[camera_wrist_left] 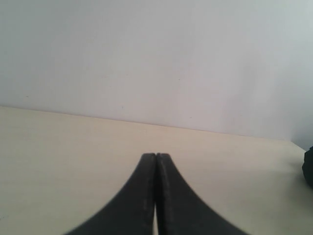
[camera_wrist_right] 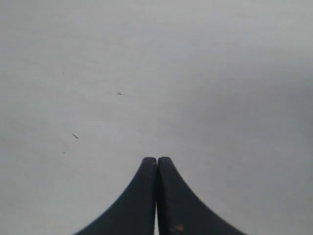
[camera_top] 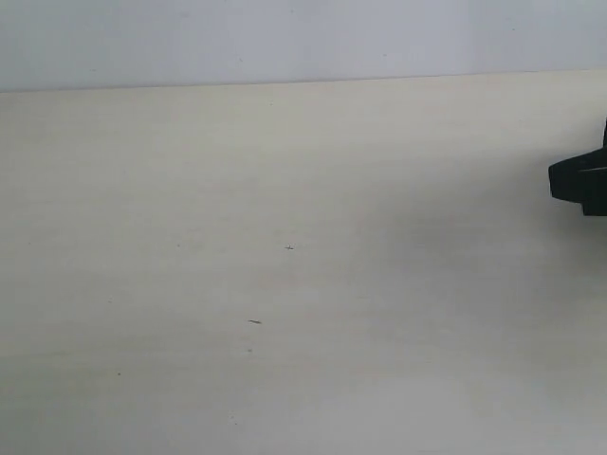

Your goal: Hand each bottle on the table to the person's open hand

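At the right edge of the exterior view, you get only a sliver of a black shape (camera_top: 580, 185), cut off by the frame; it is your right gripper. A dark blur (camera_wrist_left: 308, 167) sits at the margin of the left wrist view. The table (camera_top: 285, 284) spreads below the wall (camera_top: 285, 38), its far edge running nearly level across the exterior view. Your left gripper (camera_wrist_left: 156, 157) and right gripper (camera_wrist_right: 157, 160) each have jaws pressed together over the tabletop.
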### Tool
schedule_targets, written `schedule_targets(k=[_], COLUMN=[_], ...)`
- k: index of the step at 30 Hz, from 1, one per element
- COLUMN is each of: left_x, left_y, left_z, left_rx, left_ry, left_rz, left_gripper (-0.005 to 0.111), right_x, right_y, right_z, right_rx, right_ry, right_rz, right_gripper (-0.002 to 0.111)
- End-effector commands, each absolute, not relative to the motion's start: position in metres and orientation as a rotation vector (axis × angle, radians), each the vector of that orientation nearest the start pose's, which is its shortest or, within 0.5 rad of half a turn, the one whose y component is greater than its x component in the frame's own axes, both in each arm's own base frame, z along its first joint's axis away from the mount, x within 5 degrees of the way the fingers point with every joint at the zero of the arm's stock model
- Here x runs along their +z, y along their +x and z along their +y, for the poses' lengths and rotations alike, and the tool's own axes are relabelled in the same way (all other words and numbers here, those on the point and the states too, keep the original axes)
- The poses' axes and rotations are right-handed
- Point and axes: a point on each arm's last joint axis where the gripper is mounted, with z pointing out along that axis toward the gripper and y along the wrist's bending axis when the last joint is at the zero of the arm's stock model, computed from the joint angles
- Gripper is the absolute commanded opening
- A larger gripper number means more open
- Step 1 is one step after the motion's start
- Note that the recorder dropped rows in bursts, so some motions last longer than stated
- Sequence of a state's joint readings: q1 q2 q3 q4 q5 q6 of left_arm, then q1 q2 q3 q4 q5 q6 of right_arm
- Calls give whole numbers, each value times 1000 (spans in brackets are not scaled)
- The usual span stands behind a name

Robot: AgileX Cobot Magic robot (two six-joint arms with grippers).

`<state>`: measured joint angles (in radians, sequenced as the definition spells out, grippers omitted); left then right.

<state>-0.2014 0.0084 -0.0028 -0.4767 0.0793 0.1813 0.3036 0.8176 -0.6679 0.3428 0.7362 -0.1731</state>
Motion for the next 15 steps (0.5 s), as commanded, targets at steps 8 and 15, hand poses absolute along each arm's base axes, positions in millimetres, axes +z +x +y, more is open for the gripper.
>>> schedule_targets(k=[8,15], left_x=[206,206], left_y=[56,56], left_z=[-14,-14], left_rx=[-411,-411], left_ry=[-45,-45], left_rz=[1577,1577], left_gripper=[0,0], right_x=[287,227], right_y=[133,99], right_z=[42,21], right_rx=[274,130], right_ry=[-230,-199], right_rz=[1855,1681], right_gripper=[0,0])
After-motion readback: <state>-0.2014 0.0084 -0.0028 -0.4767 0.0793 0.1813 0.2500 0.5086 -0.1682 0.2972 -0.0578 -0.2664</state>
